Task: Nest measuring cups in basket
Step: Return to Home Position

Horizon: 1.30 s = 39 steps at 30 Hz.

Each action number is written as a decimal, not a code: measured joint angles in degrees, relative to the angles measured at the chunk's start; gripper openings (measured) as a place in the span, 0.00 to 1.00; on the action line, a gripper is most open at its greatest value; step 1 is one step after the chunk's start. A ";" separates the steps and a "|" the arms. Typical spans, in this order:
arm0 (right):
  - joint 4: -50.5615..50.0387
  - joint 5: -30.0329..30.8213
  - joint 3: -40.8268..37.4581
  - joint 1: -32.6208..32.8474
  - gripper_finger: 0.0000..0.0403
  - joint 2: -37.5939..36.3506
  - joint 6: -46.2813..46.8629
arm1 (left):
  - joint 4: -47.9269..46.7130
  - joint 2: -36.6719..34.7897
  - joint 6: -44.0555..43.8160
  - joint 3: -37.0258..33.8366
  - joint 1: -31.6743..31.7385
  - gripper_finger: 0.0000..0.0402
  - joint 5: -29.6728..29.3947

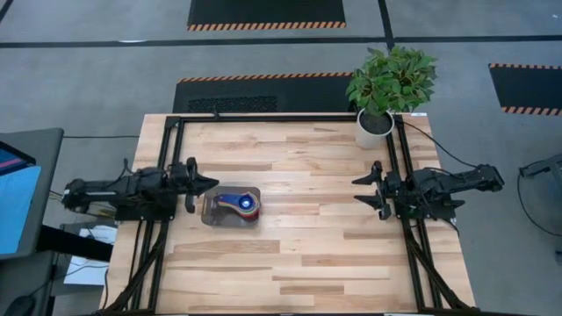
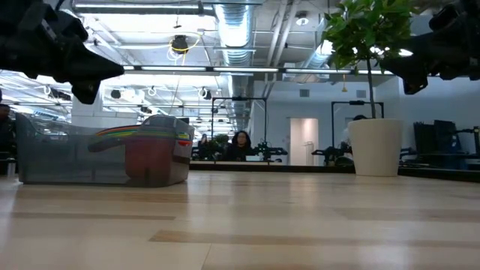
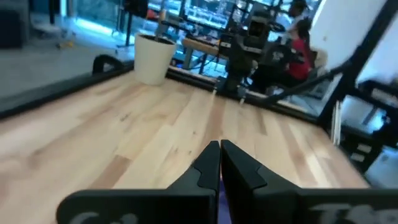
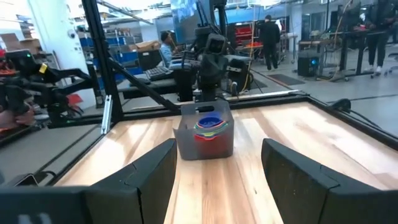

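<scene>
Sitting nested in basket, left of centre: measuring cups. Left gripper beside it, pinched together. Right gripper mid-right, spread wide.

left gripper pinched together, right gripper spread, both raised.

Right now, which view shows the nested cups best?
Right wrist view: the cups sit in the basket, coloured rims layered. High view shows the top blue cup; low view, rims through the basket; left wrist, nothing clear.
</scene>
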 joint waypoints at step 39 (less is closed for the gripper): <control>-1.12 -0.17 0.07 0.48 0.64 0.04 5.11 | -0.44 0.11 11.96 0.00 -5.51 0.00 1.15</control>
